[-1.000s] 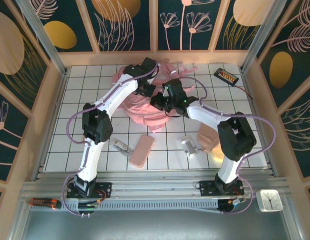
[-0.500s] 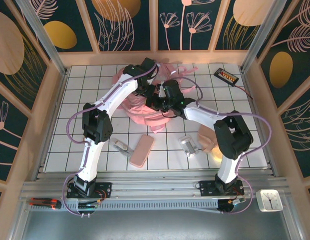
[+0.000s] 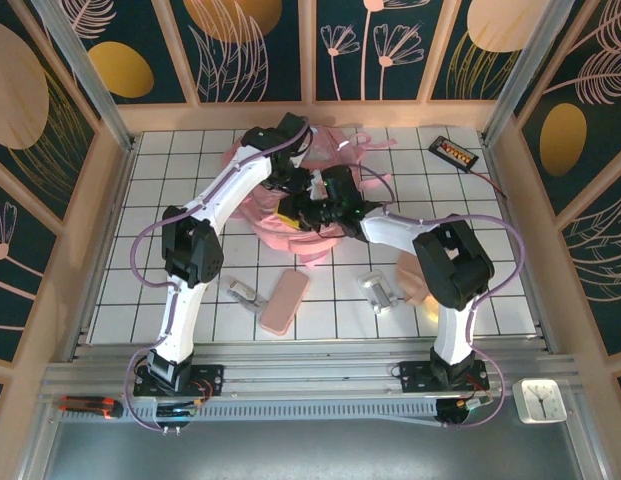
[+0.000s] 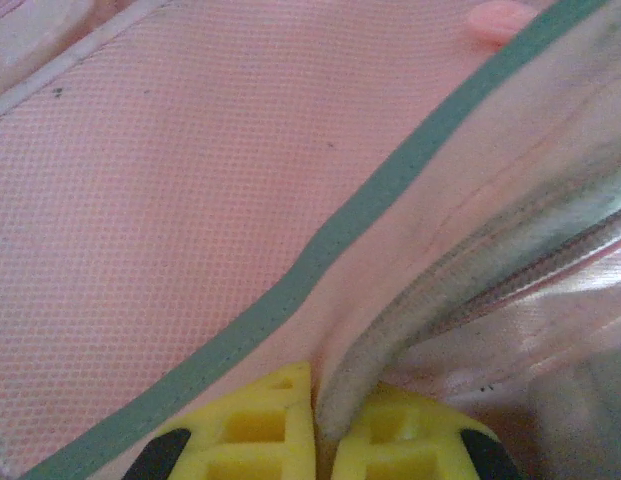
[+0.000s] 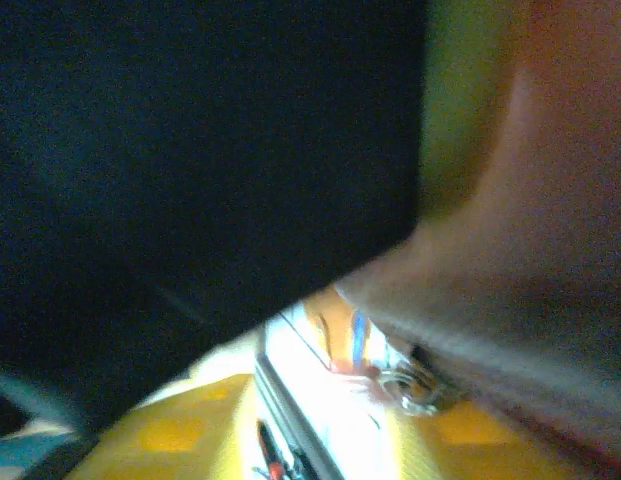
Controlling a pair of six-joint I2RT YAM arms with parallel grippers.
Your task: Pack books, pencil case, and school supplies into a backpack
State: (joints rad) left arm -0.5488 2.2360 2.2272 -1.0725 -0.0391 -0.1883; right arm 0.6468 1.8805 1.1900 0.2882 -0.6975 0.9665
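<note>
The pink backpack (image 3: 258,215) lies at the back middle of the table. My left gripper (image 3: 293,181) is shut on its grey-pink zip rim (image 4: 410,310) and holds the opening up; the yellow fingertips (image 4: 260,420) pinch the fabric. My right gripper (image 3: 307,209) reaches into the opening from the right, empty, with its fingers opening. A dark navy surface (image 5: 190,150) fills the space above it. A yellow sliver (image 3: 287,205) shows at the opening. The salmon pencil case (image 3: 283,302) lies near the front.
Silver clip pieces lie at the front, one (image 3: 247,295) left of the case and one (image 3: 378,291) right of it. An orange-brown pad (image 3: 415,277) sits partly under the right arm. A black slab with orange label (image 3: 455,152) lies at the back right corner.
My right gripper has moved left, its empty fingers opening, deeper into the backpack's opening. The left gripper has kept its hold on the rim with little movement.
</note>
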